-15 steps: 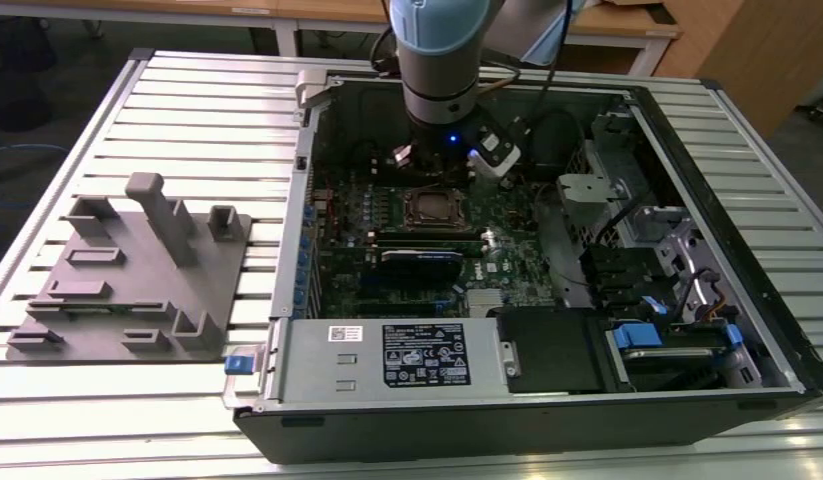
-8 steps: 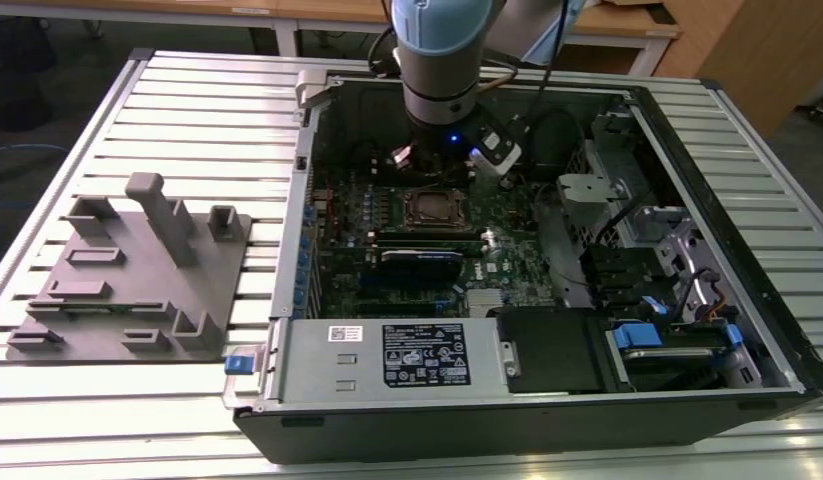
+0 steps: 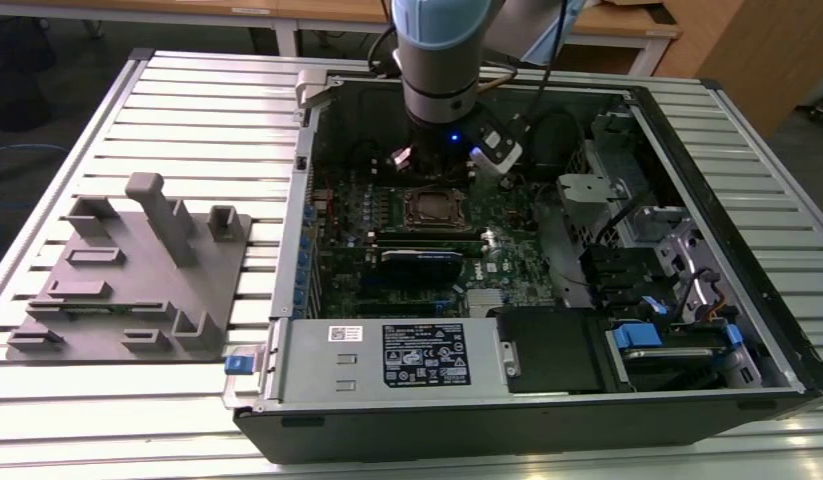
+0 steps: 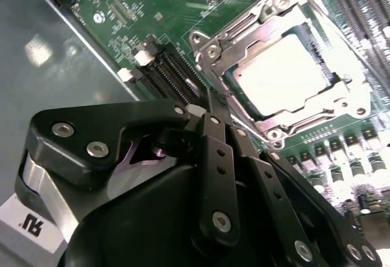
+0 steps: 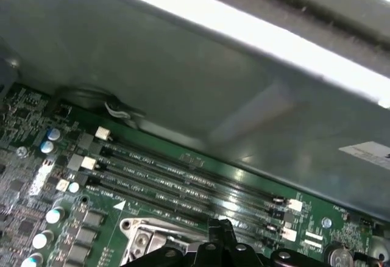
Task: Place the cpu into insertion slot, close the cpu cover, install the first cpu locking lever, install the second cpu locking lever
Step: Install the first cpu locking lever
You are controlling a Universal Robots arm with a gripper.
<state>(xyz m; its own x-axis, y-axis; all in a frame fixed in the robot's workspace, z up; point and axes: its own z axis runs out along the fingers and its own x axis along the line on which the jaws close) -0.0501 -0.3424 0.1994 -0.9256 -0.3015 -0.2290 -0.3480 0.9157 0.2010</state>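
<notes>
Gripper [image 4: 210,99] hangs inside the open case [image 3: 738,210], its black fingers [image 4: 217,157] drawn together to one narrow tip, with no gap showing between the jaws in either wrist view; whether that tip pinches anything I cannot tell. In the second wrist view the tip sits just beside one corner of the slot [image 4: 212,52], where a thin wire lever [image 4: 247,121] runs along the slot's edge; whether the lever is latched I cannot tell. The cpu [image 4: 277,75] lies flat in the slot, its pale metal face showing through the cut-out of the cover [image 4: 308,103], which lies down over it. In the exterior view the arm [image 3: 445,60] comes down from 12 o'clock and the gripper [image 3: 445,172] hovers just at 12 o'clock of the slot [image 3: 431,208], near the middle of the green board [image 3: 505,265]. The power supply [image 3: 384,355] lies at 6 o'clock of the slot, along the case's near wall. In the first wrist view the fingertip [image 5: 220,227] is beside a slot corner [image 5: 141,241], and long memory slots [image 5: 183,178] run between it and the grey case wall. The case rests on a slatted table [image 3: 184,110], and a grey fixture [image 3: 131,270] sits at 9 o'clock of the case.
</notes>
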